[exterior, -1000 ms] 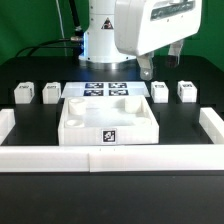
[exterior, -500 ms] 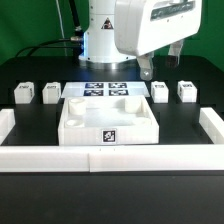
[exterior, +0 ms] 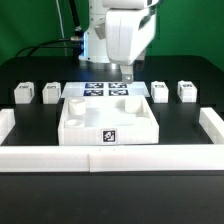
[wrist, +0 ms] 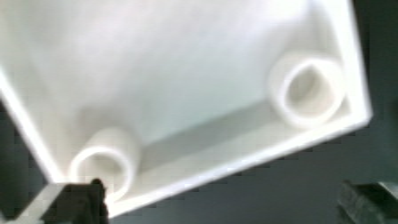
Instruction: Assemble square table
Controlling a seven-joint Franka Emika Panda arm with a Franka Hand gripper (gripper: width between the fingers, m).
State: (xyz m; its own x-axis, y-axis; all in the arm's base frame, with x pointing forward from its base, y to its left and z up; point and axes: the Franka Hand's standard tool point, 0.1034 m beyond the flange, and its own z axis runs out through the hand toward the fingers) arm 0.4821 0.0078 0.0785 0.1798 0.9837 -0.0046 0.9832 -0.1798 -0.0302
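Observation:
The square table's top (exterior: 108,116) is a white tray-like square with a tag on its front wall, lying in the middle of the black table. In the wrist view the top (wrist: 196,90) fills the picture, with two round corner holes. Two white block legs (exterior: 24,93) (exterior: 50,92) stand at the exterior view's left and two more (exterior: 160,91) (exterior: 186,91) at its right. My gripper (exterior: 125,71) hangs over the top's far edge. In the wrist view the gripper (wrist: 221,204) is open, with nothing between its dark fingertips (wrist: 75,200).
The marker board (exterior: 105,89) lies flat just behind the top. A long low white border wall (exterior: 110,156) runs along the front and turns up both sides. The robot's base stands at the back, with cables beside it.
The arm's hand has turned and swung from the exterior view's upper right toward the middle, and now hangs lower over the top's far edge. Jaws stay open. The parts have not moved.

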